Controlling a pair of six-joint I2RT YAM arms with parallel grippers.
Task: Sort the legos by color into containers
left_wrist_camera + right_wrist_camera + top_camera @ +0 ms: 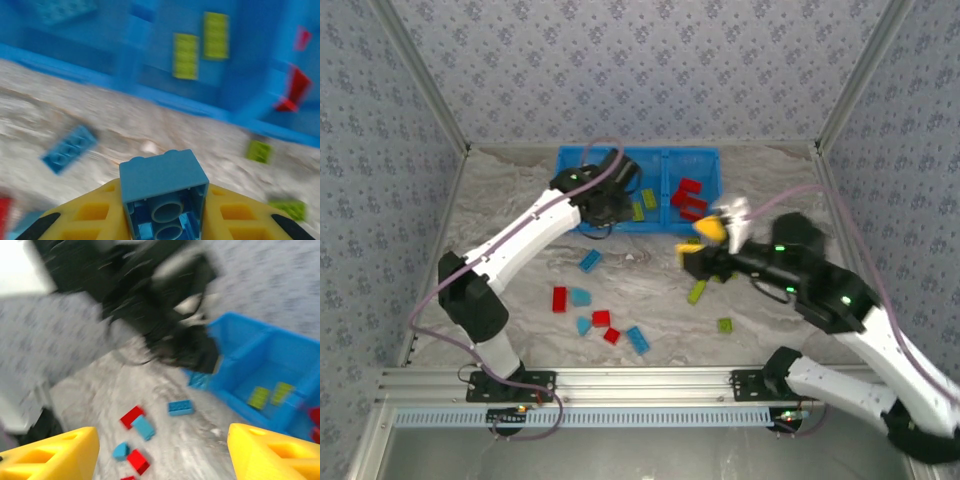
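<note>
My left gripper [603,210] hangs at the near edge of the blue bin [690,152], shut on a light blue brick [162,192] held underside up between its yellow fingers. Two lime green bricks [186,56] lie in the middle compartment and red ones [688,198] in the right one. My right gripper [698,242] is open just in front of the bin's right end, with nothing between its fingers [275,450]. Loose red, blue and green legos [601,318] lie scattered on the table.
Loose pieces: a blue brick [590,261] close to the bin, a red and light blue cluster [144,428] front left, several green bricks [697,292] around the right arm. The left arm [520,240] crosses the table's left half. Patterned walls enclose the marbled table [650,275].
</note>
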